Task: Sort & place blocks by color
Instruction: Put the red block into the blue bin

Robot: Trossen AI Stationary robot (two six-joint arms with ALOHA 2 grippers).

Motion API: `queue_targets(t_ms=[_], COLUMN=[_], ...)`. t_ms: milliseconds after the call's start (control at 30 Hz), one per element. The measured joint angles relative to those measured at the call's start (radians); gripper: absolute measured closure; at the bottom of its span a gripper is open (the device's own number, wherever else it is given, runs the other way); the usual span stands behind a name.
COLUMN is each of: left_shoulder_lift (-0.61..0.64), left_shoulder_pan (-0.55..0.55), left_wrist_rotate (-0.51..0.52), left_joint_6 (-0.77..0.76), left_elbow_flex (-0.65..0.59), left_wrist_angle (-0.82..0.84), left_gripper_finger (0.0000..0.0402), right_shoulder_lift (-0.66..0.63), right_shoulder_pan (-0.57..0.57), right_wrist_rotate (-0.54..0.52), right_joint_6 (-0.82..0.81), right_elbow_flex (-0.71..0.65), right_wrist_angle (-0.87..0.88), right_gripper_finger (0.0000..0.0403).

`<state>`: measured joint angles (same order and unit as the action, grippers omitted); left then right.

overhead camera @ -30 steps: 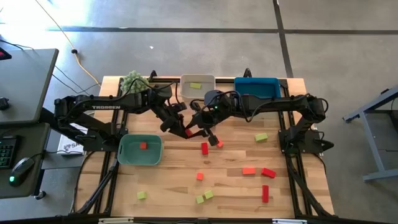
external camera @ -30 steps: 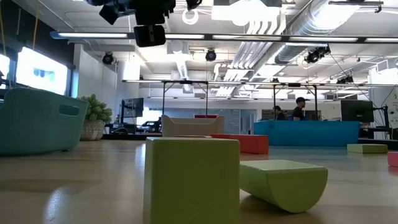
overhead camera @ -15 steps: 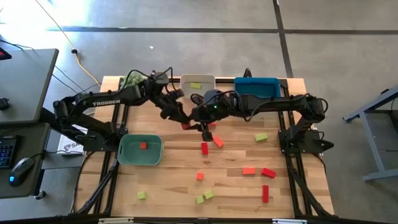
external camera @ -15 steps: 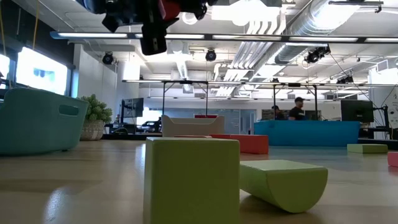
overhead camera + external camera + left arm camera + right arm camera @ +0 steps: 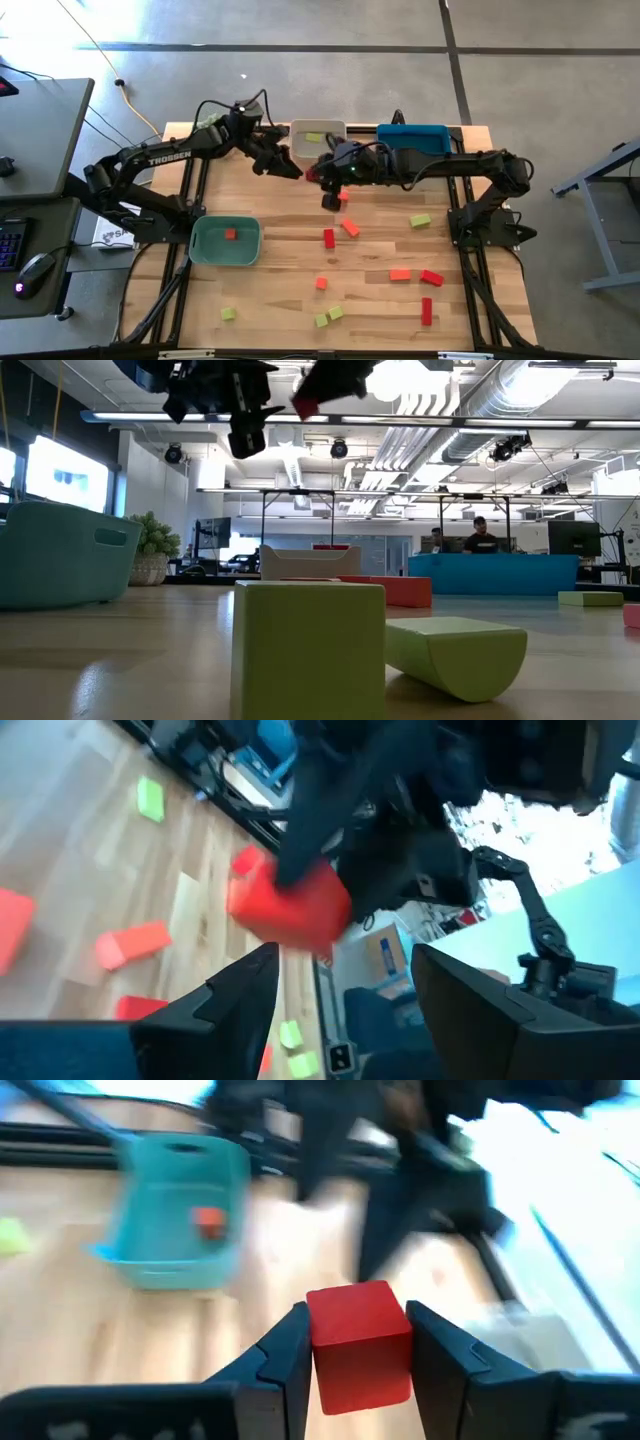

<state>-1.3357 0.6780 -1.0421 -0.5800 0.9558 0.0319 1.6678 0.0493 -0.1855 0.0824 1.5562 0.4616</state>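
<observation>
— Where's the red block (image 5: 358,1342)?
— Pinched flat-faced in the right pincer (image 5: 357,1348), raised above the surface (image 5: 280,290) near the white tray (image 5: 297,145). An oblong block, so it has a long axis.
— The left pincer (image 5: 345,1010)?
— Part open, empty, facing that block.

The high camera hung above and looked down at a slant, far enough to take in the whole bench (image 5: 280,260) and the floor around it. The low camera sat at the bench surface, very near a yellow-green block (image 5: 308,648), and faced level across the bench to the room behind. The left wrist camera looked past its own tool (image 5: 345,985) at a red oblong block from close by. The right wrist camera showed this same red block (image 5: 359,1343) very near, and behind it the teal tray (image 5: 180,1210), which the high view shared (image 5: 225,244).
</observation>
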Motion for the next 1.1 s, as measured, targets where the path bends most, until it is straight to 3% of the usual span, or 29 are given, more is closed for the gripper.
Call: queue_targets(t_ms=[167, 400, 667, 1100], left_shoulder_lift=[0.000, 0.000, 0.000, 0.000], left_shoulder_pan=[0.029, 0.054, 0.067, 0.076], left_wrist_rotate=[0.020, 0.129, 0.271, 0.351], left_joint_6=[0.034, 0.052, 0.042, 0.042], left_elbow_flex=[0.000, 0.000, 0.000, 0.000], left_wrist_angle=[-0.006, -0.014, -0.014, -0.014], left_gripper_finger=[0.0184, 0.0184, 0.0184, 0.0184], right_shoulder_lift=[-0.023, -0.031, -0.031, 0.035], right_shoulder_pan=[0.024, 0.127, 0.337, 0.704], right_wrist_rotate=[-0.171, -0.259, -0.243, -0.009], right_joint_6=[-0.062, -0.174, -0.294, -0.321], right_elbow_flex=[0.000, 0.000, 0.000, 0.000], right_wrist_angle=[0.154, 0.337, 0.509, 0.587], right_gripper_finger=[0.0293, 0.0284, 0.0293, 0.0290])
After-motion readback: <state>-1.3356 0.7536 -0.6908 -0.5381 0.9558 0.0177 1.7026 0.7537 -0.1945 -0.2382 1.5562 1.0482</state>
